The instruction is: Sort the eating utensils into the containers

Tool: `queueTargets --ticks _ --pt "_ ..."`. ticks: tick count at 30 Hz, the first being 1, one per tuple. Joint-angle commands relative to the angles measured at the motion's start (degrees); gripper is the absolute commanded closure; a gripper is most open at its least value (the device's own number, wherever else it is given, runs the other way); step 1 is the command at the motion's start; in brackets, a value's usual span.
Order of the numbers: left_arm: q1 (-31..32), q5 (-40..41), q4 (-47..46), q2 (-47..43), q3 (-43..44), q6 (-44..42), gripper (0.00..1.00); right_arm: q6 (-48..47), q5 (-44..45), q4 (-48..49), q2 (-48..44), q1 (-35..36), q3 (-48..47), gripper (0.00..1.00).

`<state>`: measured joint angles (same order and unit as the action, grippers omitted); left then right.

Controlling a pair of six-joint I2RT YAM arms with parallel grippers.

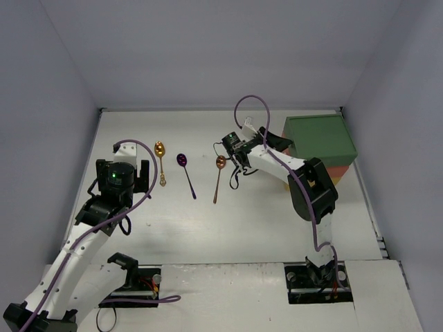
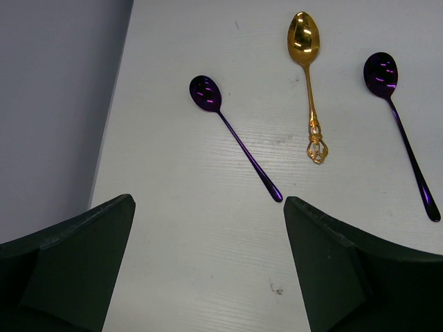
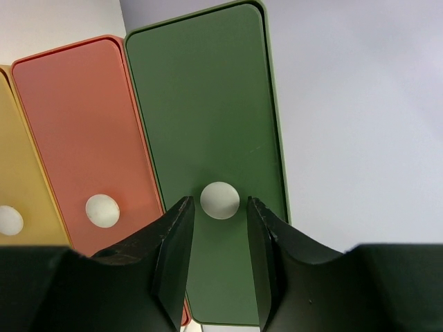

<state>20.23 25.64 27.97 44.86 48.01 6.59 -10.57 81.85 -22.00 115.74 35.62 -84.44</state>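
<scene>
"Where's the right gripper [image 3: 219,205]?"

"At the drawer block [image 1: 325,142]. Its fingers sit either side of the white knob [image 3: 220,200] on the green drawer [image 3: 208,97]. They're partly closed, and I think there's a sliver of gap each side, so nothing is gripped."

"And the spoons?"

"On the table [image 1: 277,228], left of the block. The copper spoon [image 1: 219,173] is nearest it, then the purple spoon [image 1: 184,166], then the gold spoon [image 1: 160,158]. A smaller purple spoon [image 2: 232,135] is farthest."

"And the left gripper [image 2: 208,204]?"

"It hangs over that farthest one with its jaws spread wide, holding nothing."
</scene>
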Motion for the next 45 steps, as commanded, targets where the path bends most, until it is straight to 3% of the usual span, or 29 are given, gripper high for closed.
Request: queueTargets --ticks 1,9,23,26,29,37,45 --pt "-0.19 0.67 -3.53 -0.33 0.98 -0.47 0.13 1.61 4.37 0.38 -0.19 -1.43 -2.21 0.69" --pt "-0.19 0.98 -3.62 -0.64 0.95 -0.53 0.13 1.18 3.35 0.38 -0.33 -0.23 -3.17 0.92" --pt "-0.19 0.96 -3.80 -1.14 0.86 -0.70 0.13 0.82 -6.62 0.56 -3.38 9.77 -2.90 0.96" --pt "-0.19 0.99 -3.80 -1.11 0.77 -0.78 0.13 1.26 -7.72 0.56 -4.19 10.56 -2.40 0.91" --pt "-0.19 0.99 -3.80 -1.26 0.77 -0.70 0.13 2.25 -9.16 0.56 -5.83 10.24 -1.86 0.78" --pt "-0.19 0.62 -3.80 -1.26 0.70 -0.70 0.13 8.03 -33.03 0.65 -17.05 4.39 -1.63 0.50" --pt "-0.19 0.28 -3.80 -0.99 0.69 -0.79 0.13 14.23 -50.86 0.65 -22.70 -5.67 1.14 0.45"
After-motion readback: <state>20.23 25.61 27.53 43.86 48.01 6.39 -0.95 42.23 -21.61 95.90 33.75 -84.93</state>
